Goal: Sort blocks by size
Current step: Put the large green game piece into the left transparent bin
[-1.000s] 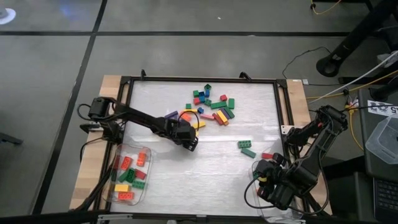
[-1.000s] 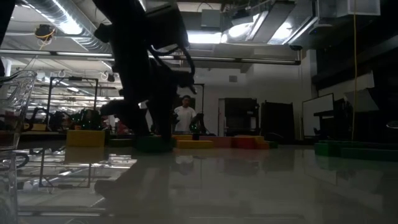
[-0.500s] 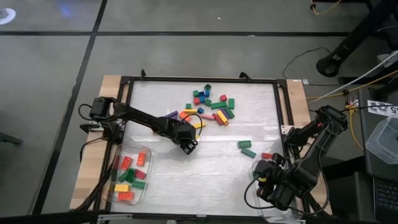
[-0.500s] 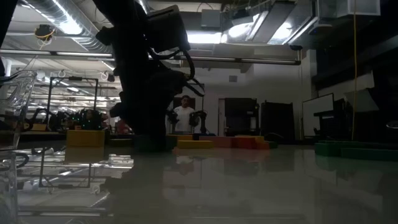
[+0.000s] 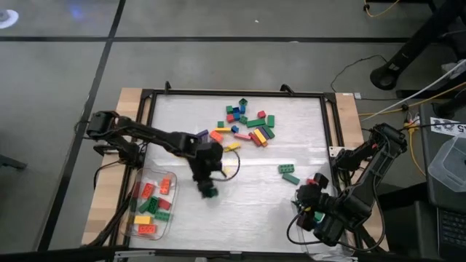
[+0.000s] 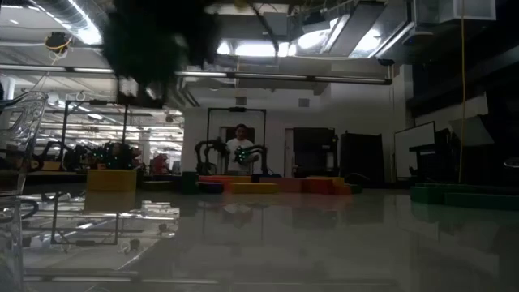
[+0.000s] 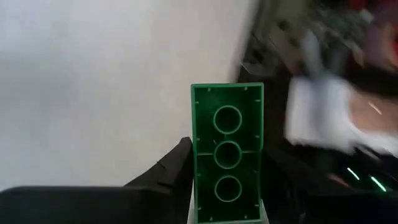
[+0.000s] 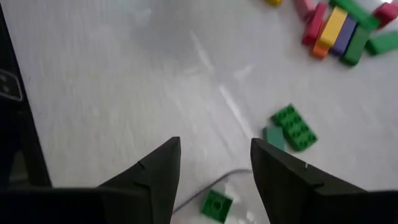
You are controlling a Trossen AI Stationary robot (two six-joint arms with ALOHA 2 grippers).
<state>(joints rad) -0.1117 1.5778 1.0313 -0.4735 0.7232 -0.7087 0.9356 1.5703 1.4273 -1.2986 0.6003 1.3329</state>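
My left gripper (image 5: pixel 209 191) is above the table's middle, right of the left tub (image 5: pixel 172 177), shut on a long green block (image 7: pixel 227 149). In the low view it is a dark blur at the top (image 6: pixel 146 49). The pile of coloured blocks (image 5: pixel 247 124) lies at the table's far middle. Two green blocks (image 5: pixel 287 173) and a red one (image 5: pixel 312 181) lie on the right. My right gripper (image 8: pixel 214 149) is open and empty over the near right corner (image 5: pixel 309 200). It looks toward the two green blocks (image 8: pixel 292 127). My left gripper pinches the long green block between its two fingers (image 7: pixel 171 174), by its two long sides near one end (image 7: pixel 200 186). The block's hollow underside with three round tubes faces the wrist camera. The block is lifted clear of the table.
The left tub holds several red, green, yellow and orange blocks (image 5: pixel 149 204). A second clear tub (image 5: pixel 313 244) is at the near right corner under my right arm. A small green block (image 8: pixel 216 203) lies close below my right gripper. A black frame (image 5: pixel 233 93) borders the white table.
My left gripper has come away from the pile of blocks, risen, and gone toward the table's near edge with the green block, which is now lifted clear. In the low view the arm has gone up out of the middle of the picture.
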